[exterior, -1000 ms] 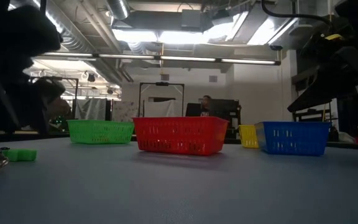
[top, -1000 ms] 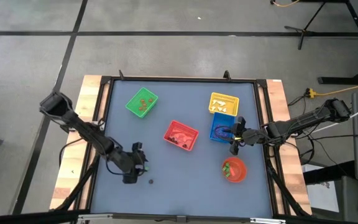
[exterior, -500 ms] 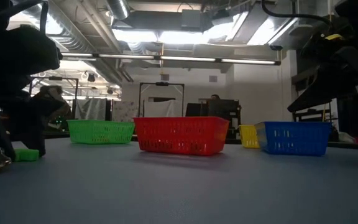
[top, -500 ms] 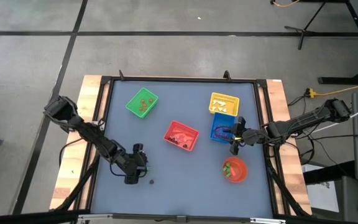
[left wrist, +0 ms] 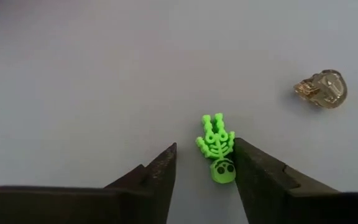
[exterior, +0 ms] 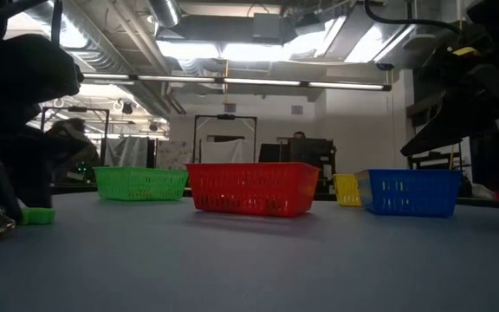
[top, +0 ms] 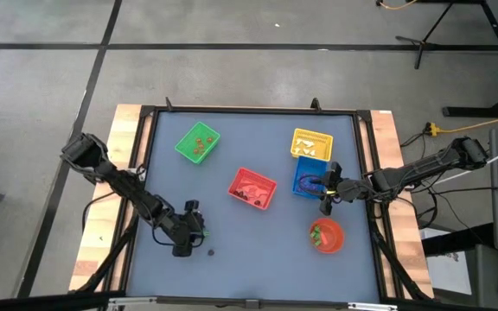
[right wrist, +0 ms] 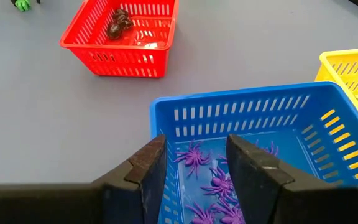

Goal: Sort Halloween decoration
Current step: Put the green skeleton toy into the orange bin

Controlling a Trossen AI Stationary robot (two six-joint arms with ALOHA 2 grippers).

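A tiny bright green plastic skeleton trinket, with a round skull, looped ribs and stubby top prongs, lay flat on the grey table near its front left. We saw the left gripper lowered around it, fingers apart, one finger touching the skeleton's side, the other clear. A translucent smoky skull bead sat nearby. The right gripper hung with fingers apart over the blue slotted basket holding purple spiders.
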